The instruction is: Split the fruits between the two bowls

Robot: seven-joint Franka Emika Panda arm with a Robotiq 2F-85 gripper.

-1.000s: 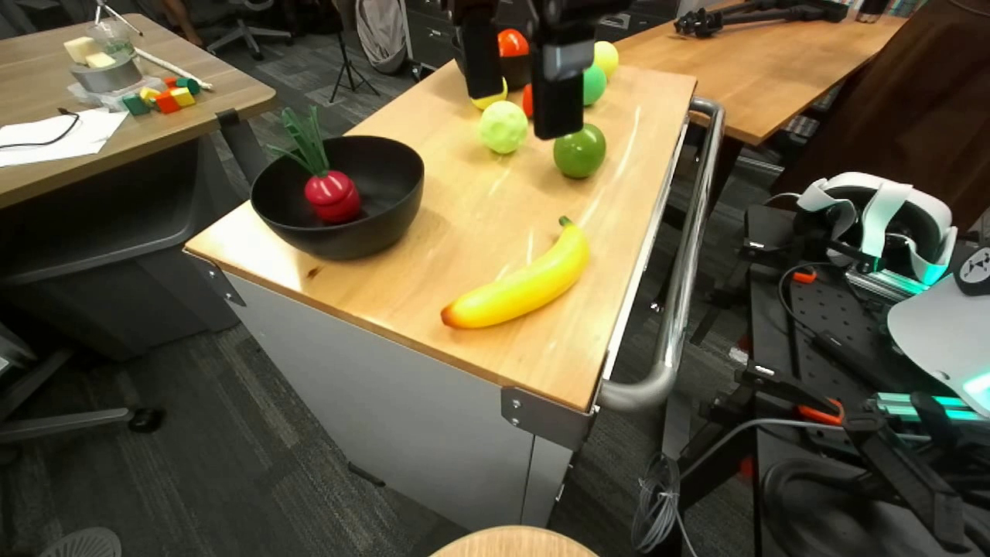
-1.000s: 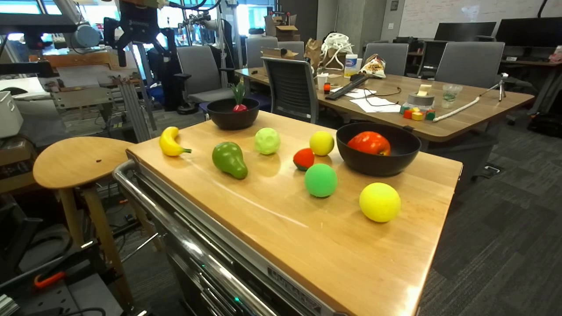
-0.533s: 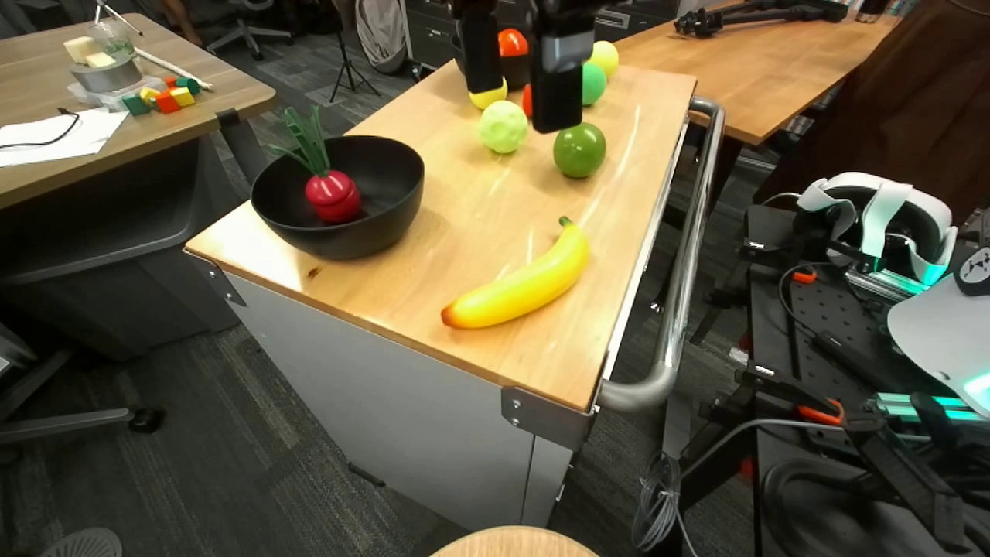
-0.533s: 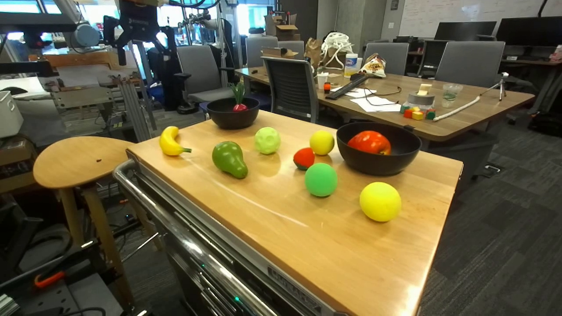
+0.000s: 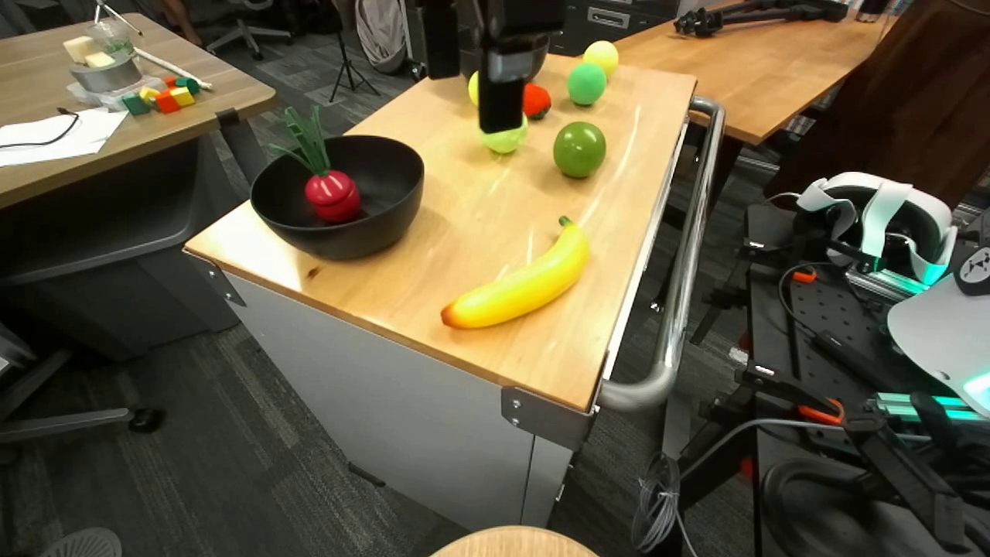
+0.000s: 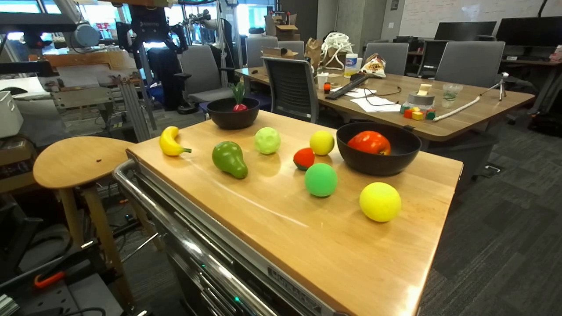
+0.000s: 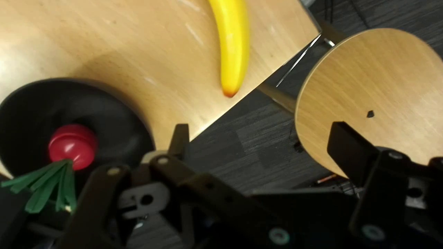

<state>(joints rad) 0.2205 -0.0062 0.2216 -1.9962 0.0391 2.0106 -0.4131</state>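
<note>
"Wrist view: what's in the radish bowl (image 7: 117, 114)?"

"A red radish (image 7: 72, 147), its green leaves (image 7: 52, 183) reaching past the black rim. The banana (image 7: 235, 45) lies on the wooden tabletop (image 7: 155, 69), up and right of the bowl, apart from it."

"And the gripper (image 7: 259, 135)?"

"Fingers (image 7: 180, 138) spread wide, the floor (image 7: 256, 155) visible between them. One finger shows just right of the bowl; a round stool (image 7: 373, 79) is farther right of it."

"In an exterior view, what do you make out?"

"A green pear-shaped fruit (image 5: 579, 150) and a pale green ball (image 5: 506, 142), right of the radish bowl and higher in the frame. A finger hides part of the ball."

"And in an exterior view, the rest?"

"A second black bowl (image 6: 380, 164) stands well apart from the radish bowl, holding an orange-red fruit (image 6: 371, 142). Right of the radish bowl lie a yellow ball (image 6: 322, 143), a red fruit (image 6: 304, 159) and a green ball (image 6: 321, 180), with another yellow ball (image 6: 380, 202) farther off from it. The gripper hangs above and left of the radish bowl, fingers apart."
</note>
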